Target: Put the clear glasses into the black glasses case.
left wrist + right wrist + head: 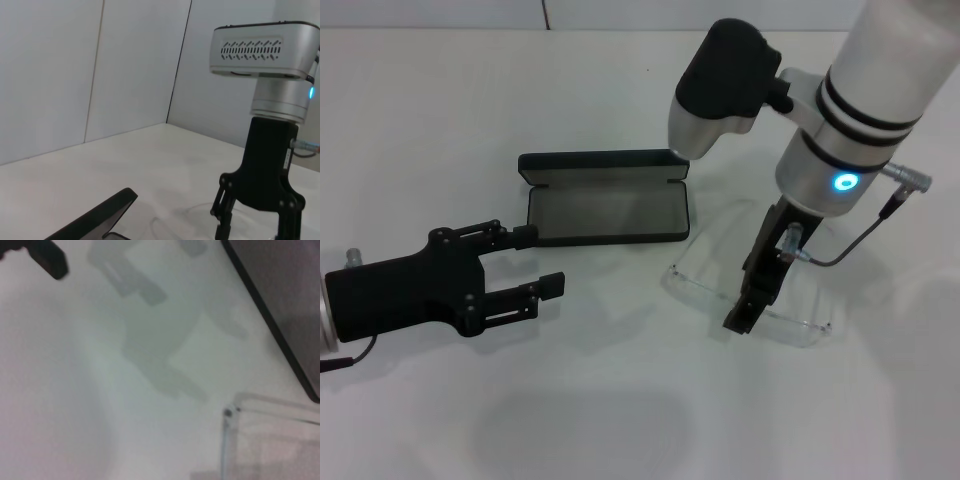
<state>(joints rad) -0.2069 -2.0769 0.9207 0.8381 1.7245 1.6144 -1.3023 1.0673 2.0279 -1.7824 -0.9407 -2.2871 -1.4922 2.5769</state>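
The black glasses case point(605, 205) lies open mid-table, grey lining up, its lid standing along the far side. Just right of it the clear glasses point(700, 283) rest on the table. My right gripper point(742, 315) points down onto their lens, fingers spread on either side; the left wrist view shows this gripper point(252, 230) open. The right wrist view catches a glasses hinge point(227, 412) and the case's edge point(280, 315). My left gripper point(540, 262) is open at the left, one fingertip point(525, 237) near the case's left front corner.
A white table point(620, 400) carries everything. My right arm's bulky wrist point(720, 90) hangs above the case's far right corner. White wall panels point(75, 75) stand behind the table.
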